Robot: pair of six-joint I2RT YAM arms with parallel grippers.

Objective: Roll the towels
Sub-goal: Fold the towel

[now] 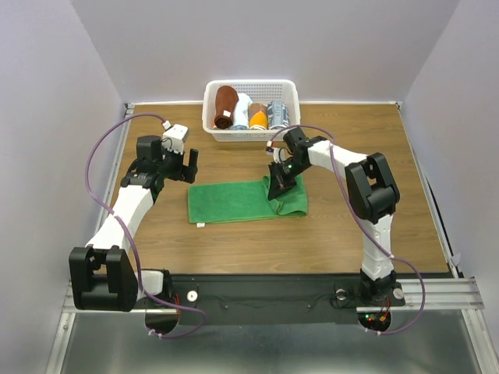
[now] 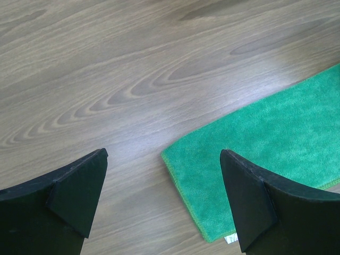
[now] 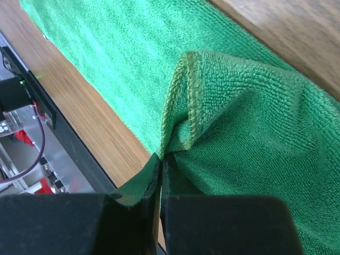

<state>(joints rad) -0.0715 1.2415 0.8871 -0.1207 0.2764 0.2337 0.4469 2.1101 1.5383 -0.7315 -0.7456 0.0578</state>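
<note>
A green towel (image 1: pixel 234 202) lies folded in a long strip across the middle of the table. My right gripper (image 1: pixel 279 185) is shut on the towel's right end and has lifted its hemmed edge (image 3: pixel 183 101) into a fold over the strip. My left gripper (image 1: pixel 181 165) is open and empty, held well above the bare wood beyond the towel's left end. In the left wrist view the towel's left end (image 2: pixel 255 149) with a small white tag (image 2: pixel 230 239) lies between and ahead of the fingers (image 2: pixel 249 196).
A white basket (image 1: pixel 251 134) at the back centre holds several rolled towels, brown (image 1: pixel 225 107), white, orange and grey. Purple cables loop beside both arms. The table's black front rail (image 1: pixel 265 284) runs along the near edge.
</note>
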